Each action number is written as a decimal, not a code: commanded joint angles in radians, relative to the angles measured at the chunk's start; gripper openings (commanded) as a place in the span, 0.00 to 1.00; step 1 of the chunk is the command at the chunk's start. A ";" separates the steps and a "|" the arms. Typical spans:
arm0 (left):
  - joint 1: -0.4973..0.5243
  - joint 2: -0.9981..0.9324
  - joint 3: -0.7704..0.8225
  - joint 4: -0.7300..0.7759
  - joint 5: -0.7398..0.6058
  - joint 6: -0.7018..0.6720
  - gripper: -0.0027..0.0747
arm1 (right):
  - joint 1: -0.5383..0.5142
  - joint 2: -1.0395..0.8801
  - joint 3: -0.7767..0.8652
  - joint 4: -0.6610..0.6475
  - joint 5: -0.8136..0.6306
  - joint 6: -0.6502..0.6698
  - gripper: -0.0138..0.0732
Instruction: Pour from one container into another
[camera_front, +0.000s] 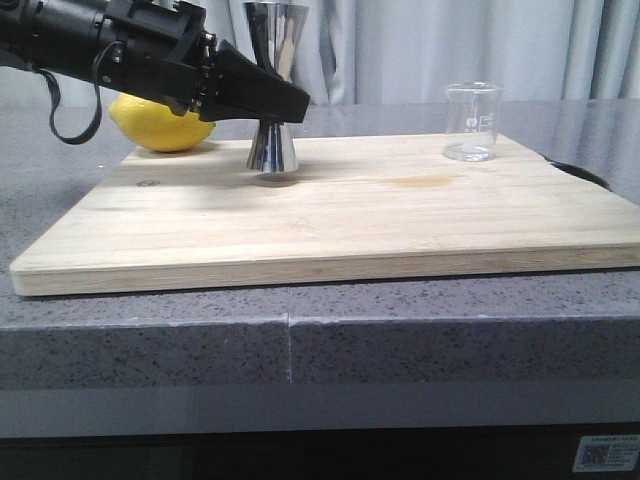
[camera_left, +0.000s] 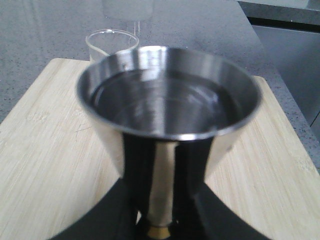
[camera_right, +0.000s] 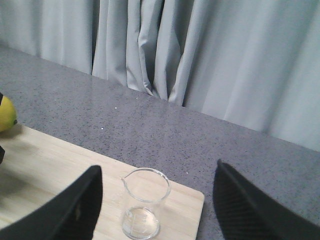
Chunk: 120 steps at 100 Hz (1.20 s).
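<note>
The left gripper (camera_front: 285, 105) has its jaws clamped on the steel jigger (camera_front: 273, 85) on the cutting board (camera_front: 330, 220); the right gripper's (camera_right: 157, 210) jaws stand open, clear of the glass beaker (camera_right: 145, 202).

The jigger (camera_front: 274, 90) is shiny silver, the lemon (camera_front: 160, 125) yellow, the cutting board (camera_front: 350, 215) light wood, the beaker (camera_front: 472, 122) clear.

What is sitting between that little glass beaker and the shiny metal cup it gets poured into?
Nothing visible. Only bare cutting board lies between the beaker and the jigger. The lemon sits off to the jigger's far side, out of that path.
</note>
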 joint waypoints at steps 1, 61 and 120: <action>0.003 -0.067 -0.029 -0.072 -0.089 0.000 0.18 | -0.001 -0.022 -0.021 0.007 -0.070 0.000 0.65; 0.045 -0.066 -0.019 -0.218 -0.182 0.025 0.18 | -0.001 -0.022 -0.021 0.007 -0.067 0.002 0.65; 0.014 -0.066 0.036 -0.225 -0.182 0.060 0.18 | -0.001 -0.022 -0.021 0.007 -0.041 0.002 0.65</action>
